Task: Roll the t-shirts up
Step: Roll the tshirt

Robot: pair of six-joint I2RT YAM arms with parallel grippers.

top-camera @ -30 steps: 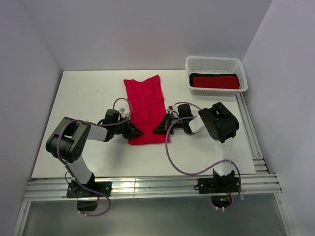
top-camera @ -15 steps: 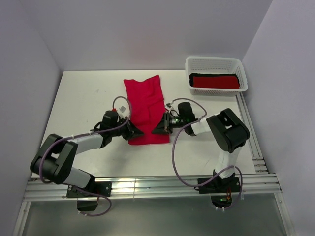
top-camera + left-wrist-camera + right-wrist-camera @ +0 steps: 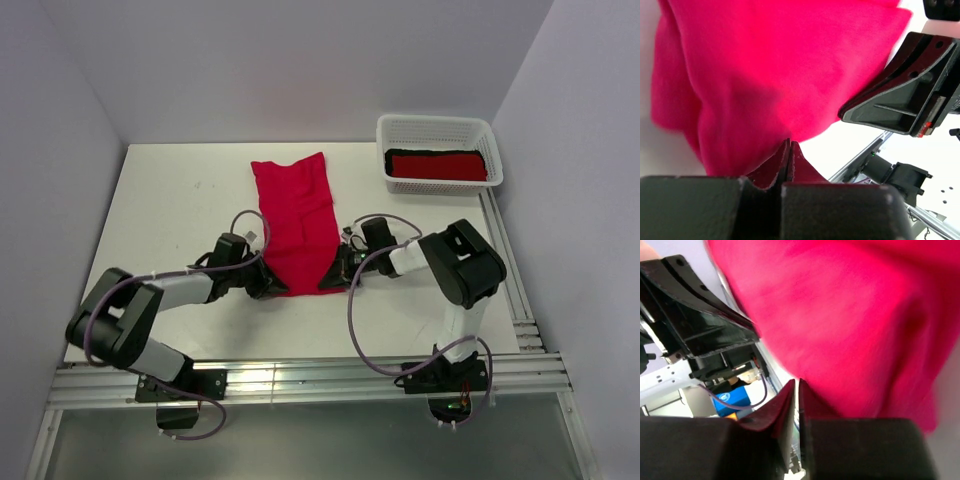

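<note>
The crimson t-shirt is laid flat on the bench, its near hem flanked by the clenched left end effector and the all-but-clenched right end effector. Pinched cloth cannot be confirmed. Both corners should be turned over evenly, so that a tight roll is started.

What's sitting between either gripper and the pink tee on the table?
Nothing visible. The left gripper is at the near-left corner of the pink tee and the right gripper at its near-right corner. In both wrist views the cloth lies right at the tips of the jaws, with no other object in between.
</note>
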